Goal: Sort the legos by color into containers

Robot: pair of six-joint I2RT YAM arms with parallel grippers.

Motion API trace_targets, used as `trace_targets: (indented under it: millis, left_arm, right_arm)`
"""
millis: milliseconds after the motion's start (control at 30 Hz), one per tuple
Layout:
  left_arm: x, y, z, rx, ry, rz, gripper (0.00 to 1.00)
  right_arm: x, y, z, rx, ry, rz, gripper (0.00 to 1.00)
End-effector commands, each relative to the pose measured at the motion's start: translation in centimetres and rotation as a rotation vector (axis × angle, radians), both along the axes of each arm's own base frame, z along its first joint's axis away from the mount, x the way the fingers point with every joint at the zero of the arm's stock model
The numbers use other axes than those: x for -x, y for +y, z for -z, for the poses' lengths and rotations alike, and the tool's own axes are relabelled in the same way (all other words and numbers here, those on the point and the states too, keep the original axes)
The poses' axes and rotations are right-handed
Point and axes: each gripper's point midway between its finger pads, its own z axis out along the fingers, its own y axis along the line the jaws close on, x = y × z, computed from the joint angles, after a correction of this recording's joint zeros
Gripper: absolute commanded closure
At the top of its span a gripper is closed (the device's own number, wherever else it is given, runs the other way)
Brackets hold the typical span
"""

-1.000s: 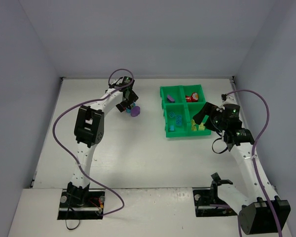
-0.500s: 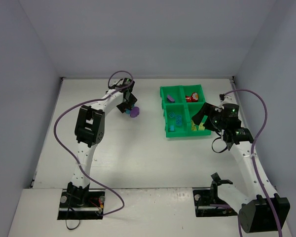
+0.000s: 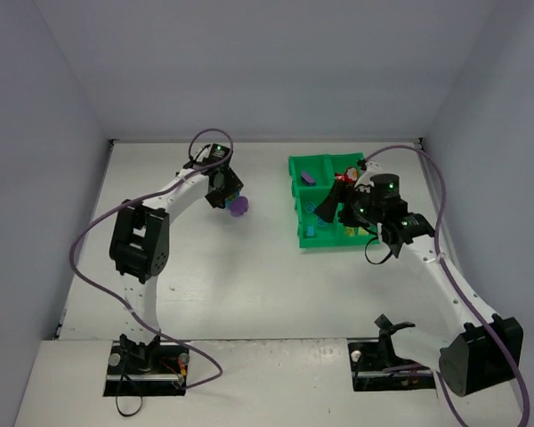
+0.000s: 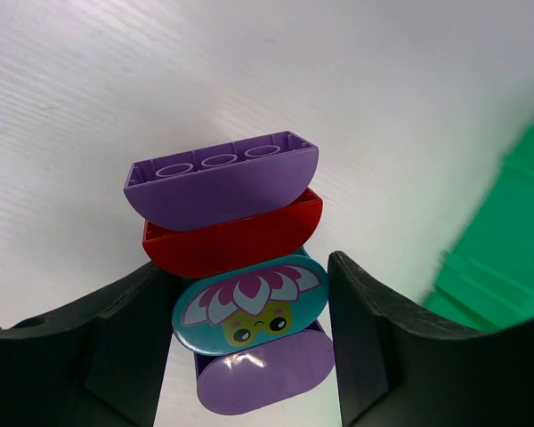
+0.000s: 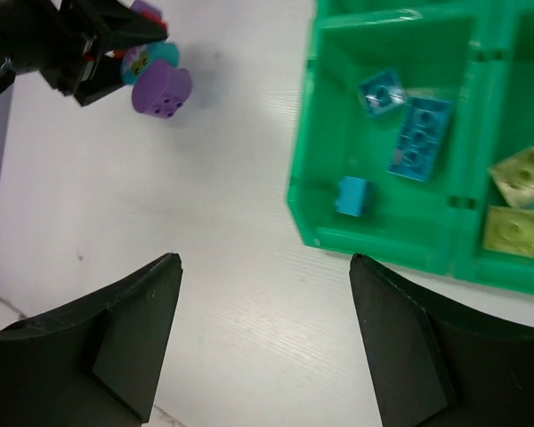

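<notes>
left claw (image 4: pixel 249 267): clenched on a stuck-together stack of small plastic toy bricks (image 4: pixel 236 267), one black finger against each side of its teal piece.
stack, far to near in the left wrist view: purple curved brick (image 4: pixel 221 182), red curved brick (image 4: pixel 231 240), teal oval tile with a flower face (image 4: pixel 249 307), purple rounded brick (image 4: pixel 262 374).
stack's place: over the white tabletop (image 3: pixel 214 267), left of the bright green four-compartment plastic tray (image 5: pixel 304 133) and apart from it; whether it rests on the tabletop i cannot tell.
right claw (image 5: pixel 265 262): released, black fingers spread wide with nothing between them, above the tray's near left compartment.
far left compartment: one purple brick (image 3: pixel 308 178).
far right compartment: red bricks (image 3: pixel 344 177).
near left compartment: three blue bricks (image 5: pixel 418 133).
near right compartment: yellow-green bricks (image 5: pixel 512 231).
</notes>
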Motion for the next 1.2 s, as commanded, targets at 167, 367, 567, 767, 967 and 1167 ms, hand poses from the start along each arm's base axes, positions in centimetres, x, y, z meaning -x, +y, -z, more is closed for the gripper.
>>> trace_targets:
  millis: [167, 367, 567, 767, 967, 1167]
  left_arm:
    - [0.2, -3.9, -15.0, 0.235, -0.423, 0.156, 1.0]
    - [1.8, -5.4, -17.3, 0.358, -0.493, 0.188, 1.0]
    - [3.1, -6.5, -19.3, 0.417, -0.538, 0.221, 1.0]
    - [3.8, -6.5, -21.0, 0.447, -0.598, 0.234, 1.0]
    - [4.5, -7.0, -21.5, 0.491, -0.612, 0.262, 1.0]
    - [5.0, -7.2, -21.2, 0.501, -0.625, 0.283, 1.0]
  right_arm:
    - [-3.2, 8.9, -6.9, -0.136, -0.19, -0.192, 0.26]
    - [-4.2, 13.3, -7.8, -0.146, -0.235, -0.276, 0.26]
    - [-5.4, 15.4, -7.3, -0.142, -0.242, -0.312, 0.27]
    - [-6.6, 16.5, -6.8, -0.143, -0.237, -0.315, 0.29]
    - [-7.5, 17.1, -6.0, -0.142, -0.227, -0.312, 0.3]
    - [-7.6, 17.8, -5.9, -0.163, -0.221, -0.332, 0.41]
